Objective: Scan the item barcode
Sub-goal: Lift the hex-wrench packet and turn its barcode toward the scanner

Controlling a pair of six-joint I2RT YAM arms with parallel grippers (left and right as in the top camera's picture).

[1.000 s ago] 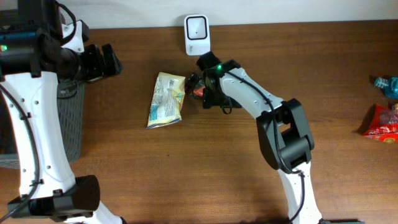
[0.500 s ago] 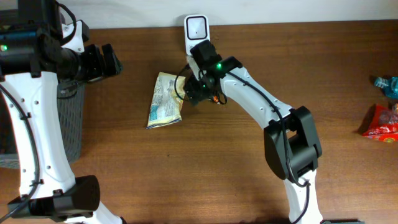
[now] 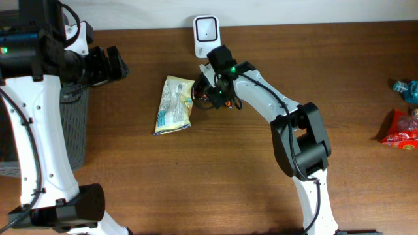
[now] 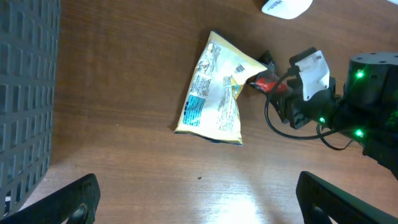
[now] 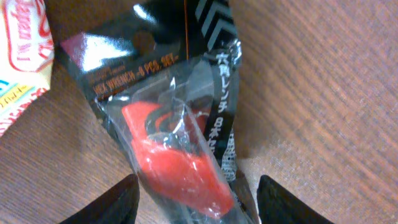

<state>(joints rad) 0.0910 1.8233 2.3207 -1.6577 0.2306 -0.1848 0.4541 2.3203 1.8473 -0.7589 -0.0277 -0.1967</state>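
Two claws logged.

The right claw stood over the pack, jaws apart and astride its lower end. One finger sat hard against the left edge of the plastic. The other finger had a strip of bare wood between it and the pack. Read as open, not clamped. Contact on the left side could not be settled.

The left claw was wide open and held nothing, hovering well to the left by the basket.

Position: the pack lay flat on the table, toward the far side. It was just right of the bag, with corners touching or nearly so. It was close in front of the scanner but apart from it.

Make-up: a black printed card with a hang hole, and a clear blister over a red holder. The label read as a wrench set.

Handling, as judgement:
- **Weight:** probably modest, and lumped in the red holder.
- **Stiffness:** the card margin looked thin and likely to flex.
- **Surface:** the film was glossy, so likely slippery.
- **Fragility:** not fragile.

Best hold was judged to be across the red holder, where the blister is thick and firm. A pinch on the card edge would probably bend it and let the heavy end swing.

No barcode showed on the upper face, so it is presumably underneath. The grip should therefore leave the back free to turn toward the scanner. The neighbouring bag could get dragged along.
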